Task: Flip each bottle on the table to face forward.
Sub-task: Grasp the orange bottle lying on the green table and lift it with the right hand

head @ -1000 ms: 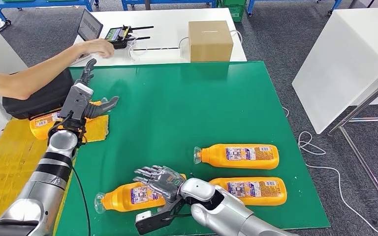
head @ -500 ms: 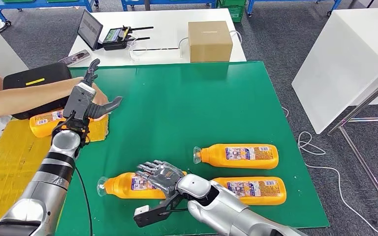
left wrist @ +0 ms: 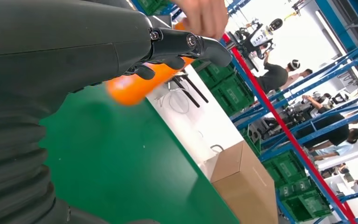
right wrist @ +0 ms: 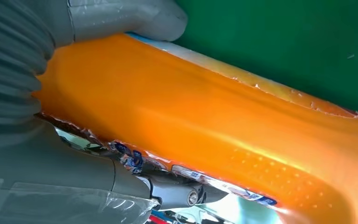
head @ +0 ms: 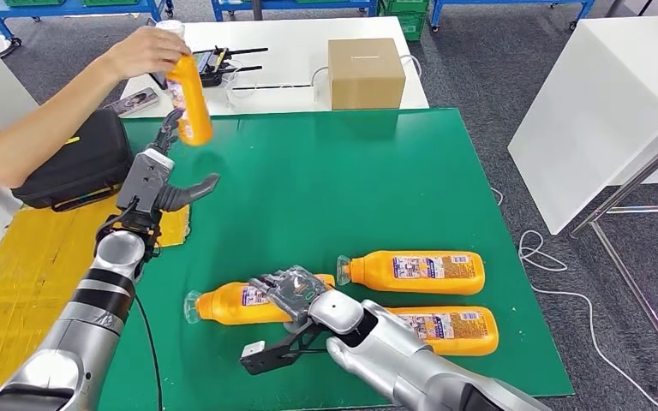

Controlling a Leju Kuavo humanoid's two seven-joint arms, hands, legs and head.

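Since half a second ago the person's hand [head: 141,50] has lifted a bottle [head: 190,101] off the yellow mat [head: 17,274], and my right hand [head: 296,293] has dragged the near bottle [head: 244,303] up the green table [head: 326,180]. From the head view, I risk knocking the two labelled bottles [head: 415,271] just beside it. My left hand [head: 156,180] hovers with fingers spread, holding nothing, near that lifted bottle; a collision worries me.

Left wrist: spread fingers [left wrist: 186,44], cardboard box [left wrist: 242,186] beyond.

Right wrist: thumb [right wrist: 130,18] and fingers clasp the orange body [right wrist: 205,121]; its slick curve could slip mid-turn.
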